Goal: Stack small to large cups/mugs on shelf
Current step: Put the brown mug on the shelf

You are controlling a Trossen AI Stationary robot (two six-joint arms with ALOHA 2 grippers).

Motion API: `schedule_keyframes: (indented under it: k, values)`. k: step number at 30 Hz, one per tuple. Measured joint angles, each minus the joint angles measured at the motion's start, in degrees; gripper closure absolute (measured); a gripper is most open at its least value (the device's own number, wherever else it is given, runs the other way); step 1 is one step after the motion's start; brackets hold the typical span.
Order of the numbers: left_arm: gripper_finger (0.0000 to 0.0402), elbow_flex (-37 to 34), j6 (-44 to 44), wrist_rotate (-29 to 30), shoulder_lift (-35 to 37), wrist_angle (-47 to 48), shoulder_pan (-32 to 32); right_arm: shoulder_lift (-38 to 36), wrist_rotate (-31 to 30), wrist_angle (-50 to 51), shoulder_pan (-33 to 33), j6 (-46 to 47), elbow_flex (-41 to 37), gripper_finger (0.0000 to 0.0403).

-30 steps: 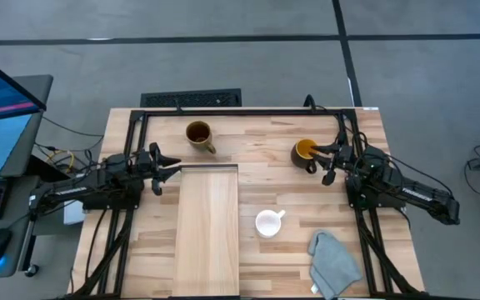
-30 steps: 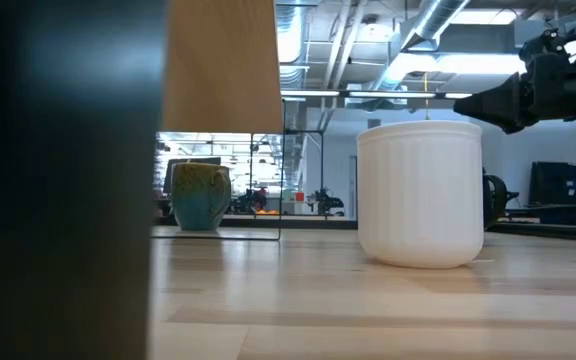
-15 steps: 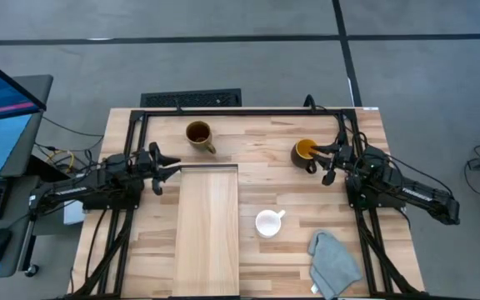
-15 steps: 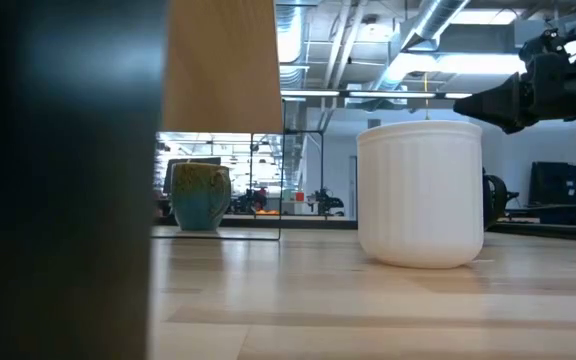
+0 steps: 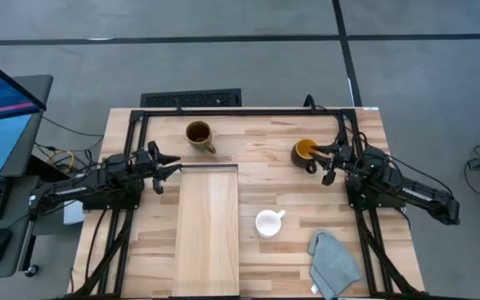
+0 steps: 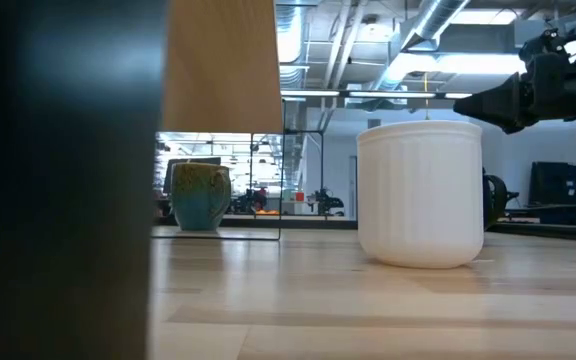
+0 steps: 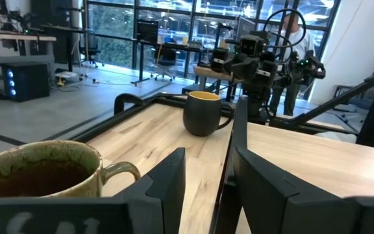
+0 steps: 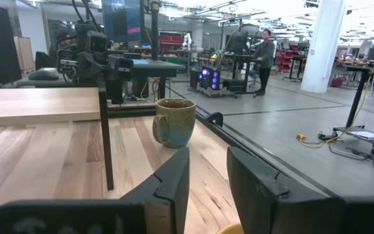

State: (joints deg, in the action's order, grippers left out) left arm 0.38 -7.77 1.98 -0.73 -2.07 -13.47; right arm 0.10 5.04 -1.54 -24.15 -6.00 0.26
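Both dark arms reach inward from opposite sides, low over the surface. The left end effector [image 5: 172, 169] has its fingers parted with a narrow gap; the right end effector [image 5: 323, 162] likewise, holding nothing.

The desk [image 5: 282, 187] was slatted wood, pale strips of mixed tone with a smooth, lightly sheened finish. The shelf [image 5: 208, 233] was a single paler wooden board, smooth and evenly grained. The large mug [image 8: 173, 121] looked like glazed ceramic, mottled olive over teal, glossy with a speckled rim. The medium mug [image 7: 202, 112] was dark and matt outside, with a yellow-orange glaze inside. The small white mug [image 6: 420, 193] had a ribbed, satin wall. The cloth [image 5: 333, 263] was soft grey fabric, rumpled. The fingers [image 7: 167, 188] of both arms looked like matt black plastic. The frame [image 5: 232, 111] round the desk was dark metal.
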Motion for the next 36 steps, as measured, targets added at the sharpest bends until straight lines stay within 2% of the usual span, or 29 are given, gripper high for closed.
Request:
schedule_keyframes:
  k: [9,12,16,22,27,31,36]
  values:
    - [0.0282,0.0,-0.1,0.04,0.0,-0.11,0.0,0.0,0.0,-0.02,0.0,-0.03,0.0,0.0276]
    - [0.0282,0.51,3.1,0.1,0.02,0.67,-0.02,0.0,0.0,-0.02,0.01,-0.02,0.0,0.0276]
    - [0.0282,2.4,6.99,1.68,-0.04,3.42,-0.02,0.0,0.0,-0.21,-0.01,-0.03,0.0,0.0276]
    - [0.0282,6.62,10.33,8.01,-0.04,6.99,-0.02,0.0,-0.02,-0.48,-0.01,0.0,0.01,0.0276]
    - [0.0282,11.82,8.02,7.05,-0.49,8.81,-0.02,0.01,-0.02,-0.51,0.0,-0.01,0.0,0.0276]
    - [0.0282,16.49,7.89,9.02,-4.78,13.33,-0.02,0.0,-0.24,-0.54,-0.01,0.0,-0.01,0.0276]
    - [0.0282,23.01,9.61,10.06,-15.43,16.2,-0.02,0.0,-0.22,-0.26,0.01,0.0,0.01,0.0276]
